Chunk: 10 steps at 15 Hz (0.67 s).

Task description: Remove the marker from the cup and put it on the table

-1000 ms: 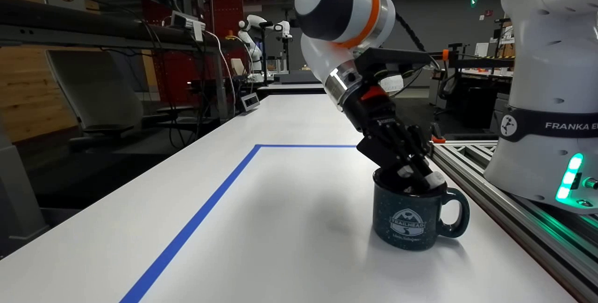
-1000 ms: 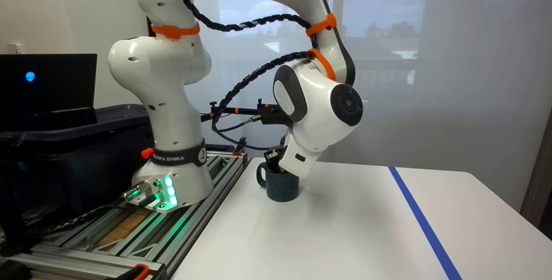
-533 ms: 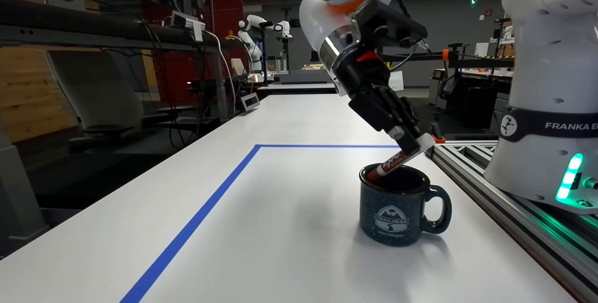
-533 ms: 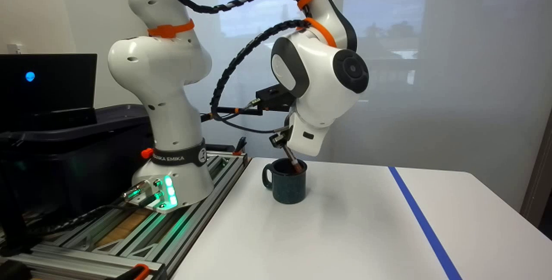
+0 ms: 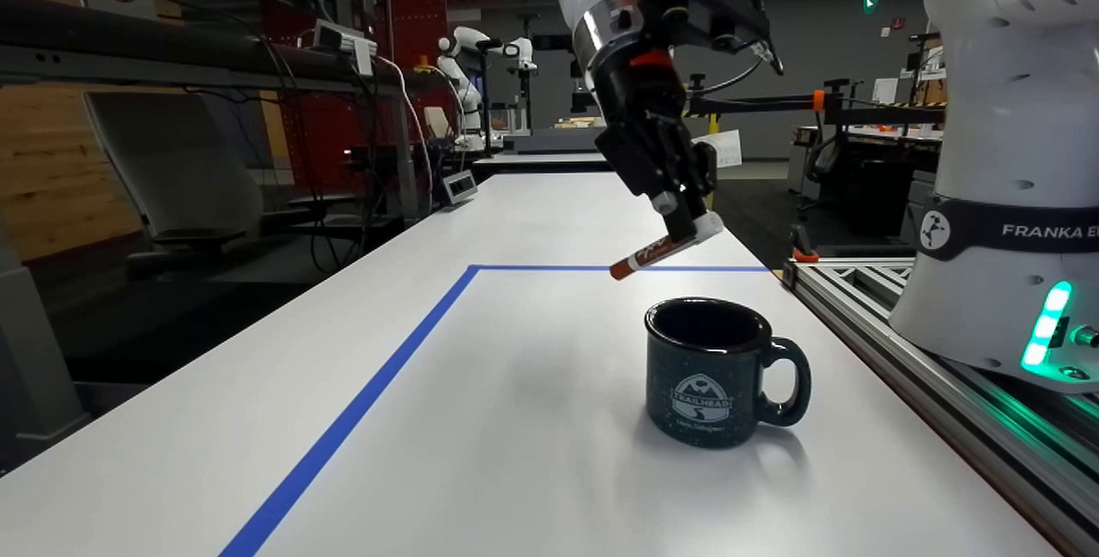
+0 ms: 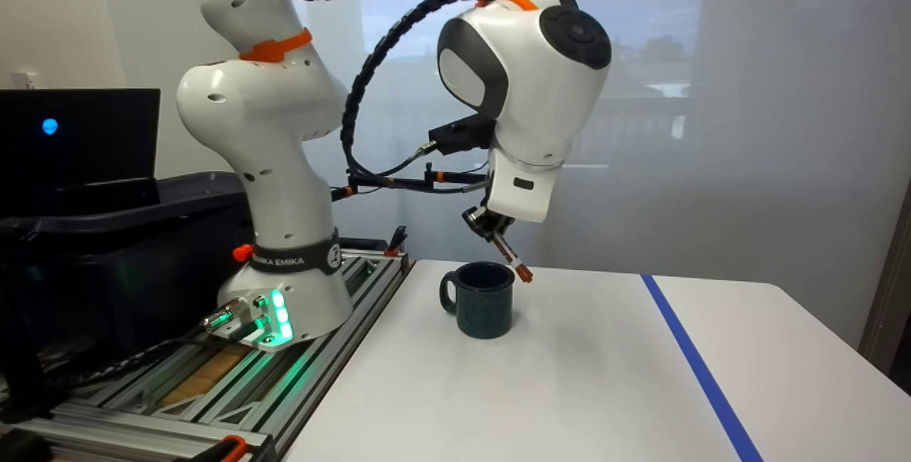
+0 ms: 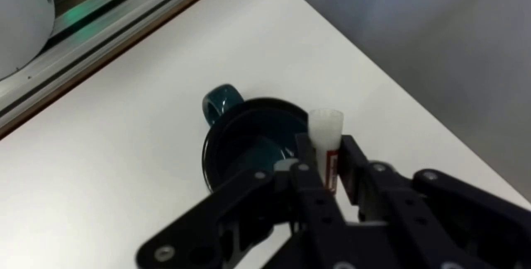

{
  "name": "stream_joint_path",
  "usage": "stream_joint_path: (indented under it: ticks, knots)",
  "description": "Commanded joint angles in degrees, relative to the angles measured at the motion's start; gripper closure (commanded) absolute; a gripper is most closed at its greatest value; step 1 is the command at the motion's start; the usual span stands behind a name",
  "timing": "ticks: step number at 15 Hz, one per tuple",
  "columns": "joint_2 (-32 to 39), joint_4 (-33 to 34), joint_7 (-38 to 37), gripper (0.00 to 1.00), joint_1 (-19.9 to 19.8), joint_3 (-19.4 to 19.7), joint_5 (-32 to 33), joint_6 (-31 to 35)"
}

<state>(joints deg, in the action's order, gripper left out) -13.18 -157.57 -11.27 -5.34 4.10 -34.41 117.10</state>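
Observation:
The marker (image 5: 652, 253), reddish-brown with a white end, is tilted above the table in both exterior views, outside the cup. My gripper (image 5: 683, 224) is shut on it near its white end. In the wrist view the gripper (image 7: 326, 149) has a finger on each side of the marker (image 7: 326, 130); its brown end is hidden there. The dark cup (image 5: 702, 394) stands upright on the white table (image 5: 515, 454), below the gripper. The cup's inside shows bare in the wrist view (image 7: 253, 149). The marker (image 6: 511, 254) is beside and above the cup's rim in an exterior view.
A blue tape line (image 5: 378, 394) runs along the table. A metal rail (image 5: 927, 385) and the robot base (image 5: 987, 299) border one side, near the cup's handle (image 5: 794, 381). The table's end edge shows in the wrist view (image 7: 373, 68).
A second ago the gripper was down inside the cup. It has risen with the marker, which has come out of the cup. The cup has slid a little away from the rail.

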Motion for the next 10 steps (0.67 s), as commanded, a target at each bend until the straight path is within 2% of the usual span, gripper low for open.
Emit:
stream_joint_path:
  ticks: [1,7,10]
  knots:
    - [-1.93,0.24,-7.92,0.95,-1.90,-0.46,3.58,6.83]
    - [3.46,0.36,-19.62,0.95,-3.16,-0.80,7.02,21.92]
    - [9.18,-0.01,-24.46,0.95,-2.46,-1.42,8.54,30.18]
